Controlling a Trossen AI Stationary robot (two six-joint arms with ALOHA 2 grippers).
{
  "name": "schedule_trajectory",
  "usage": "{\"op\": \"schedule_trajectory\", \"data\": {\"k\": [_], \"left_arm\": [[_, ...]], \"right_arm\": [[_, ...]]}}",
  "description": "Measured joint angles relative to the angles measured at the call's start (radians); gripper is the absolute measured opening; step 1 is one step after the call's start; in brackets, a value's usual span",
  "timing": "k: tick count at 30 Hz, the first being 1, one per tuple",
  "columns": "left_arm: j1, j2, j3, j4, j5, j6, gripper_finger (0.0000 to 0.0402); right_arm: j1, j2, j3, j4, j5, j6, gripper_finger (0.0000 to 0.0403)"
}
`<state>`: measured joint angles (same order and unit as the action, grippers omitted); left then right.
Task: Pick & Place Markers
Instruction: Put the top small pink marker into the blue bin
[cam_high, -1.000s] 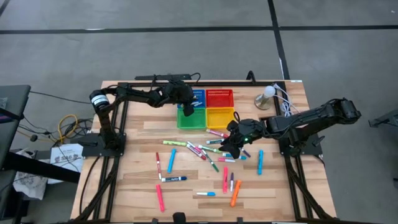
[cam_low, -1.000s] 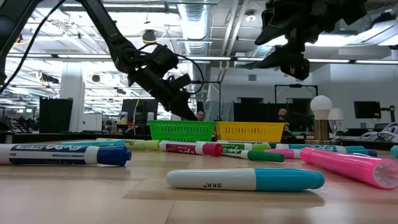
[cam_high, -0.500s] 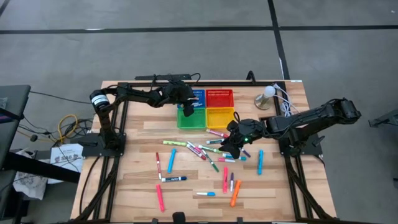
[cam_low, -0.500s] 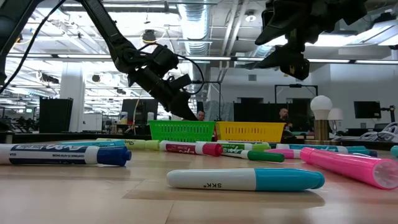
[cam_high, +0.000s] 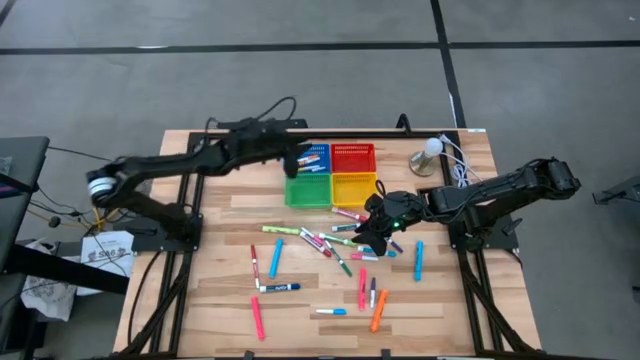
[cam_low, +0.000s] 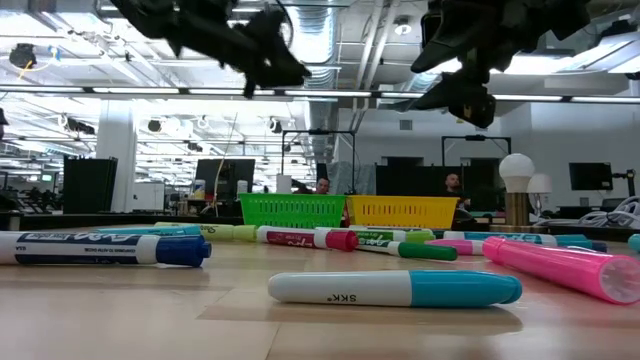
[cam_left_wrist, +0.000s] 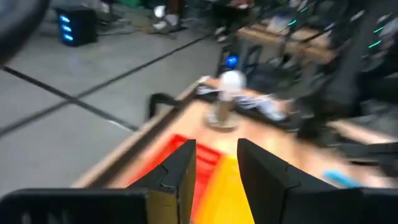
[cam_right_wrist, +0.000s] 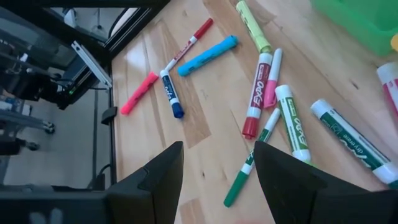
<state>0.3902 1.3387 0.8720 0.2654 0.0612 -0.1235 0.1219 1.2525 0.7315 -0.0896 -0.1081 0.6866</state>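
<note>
A wooden table (cam_high: 220, 310) stands on a grey floor (cam_high: 300, 90). At its far edge four square mesh baskets sit together in a block: blue basket (cam_high: 317, 155), red basket (cam_high: 353, 157), green basket (cam_high: 309, 191) and yellow basket (cam_high: 353, 189). Near the far right corner is a small lamp with white round top (cam_high: 428, 155), with cables (cam_high: 458, 165) beside it. People sit far behind in the room (cam_low: 455, 183)

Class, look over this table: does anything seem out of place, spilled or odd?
Nothing looks damaged or spilled. The markers lie scattered at all angles over the table, apart from the baskets at its far edge, which suits a sorting job not yet finished.
</note>
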Motion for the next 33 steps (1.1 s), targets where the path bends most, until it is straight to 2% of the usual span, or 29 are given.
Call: {"op": "schedule_trajectory", "data": {"k": [10,18,26,30,33], "left_arm": [[-0.278,-0.254,-0.162,0.004,0.004,-0.191,0.0116],[-0.488,-0.282,-0.217,0.005,-0.012,-0.540,0.0117],[-0.726,-0.222,-0.264,0.002,-0.232,-0.940,0.0118],[-0.825,-0.171,-0.264,0.004,-0.372,-1.019,0.0118],[-0.868,-0.123,-0.264,0.004,-0.421,-1.035,0.0118]], "right_arm": [[0.000,0.000,0.000,-0.011,0.001,-0.085,0.0186],[0.000,0.000,0.000,-0.023,0.001,-0.199,0.0186],[0.000,0.000,0.000,-0.052,0.001,-0.270,0.0189],[0.001,0.000,0.000,-0.075,0.001,-0.278,0.0187],[0.001,0.000,0.000,-0.075,0.001,-0.293,0.0185]]}}
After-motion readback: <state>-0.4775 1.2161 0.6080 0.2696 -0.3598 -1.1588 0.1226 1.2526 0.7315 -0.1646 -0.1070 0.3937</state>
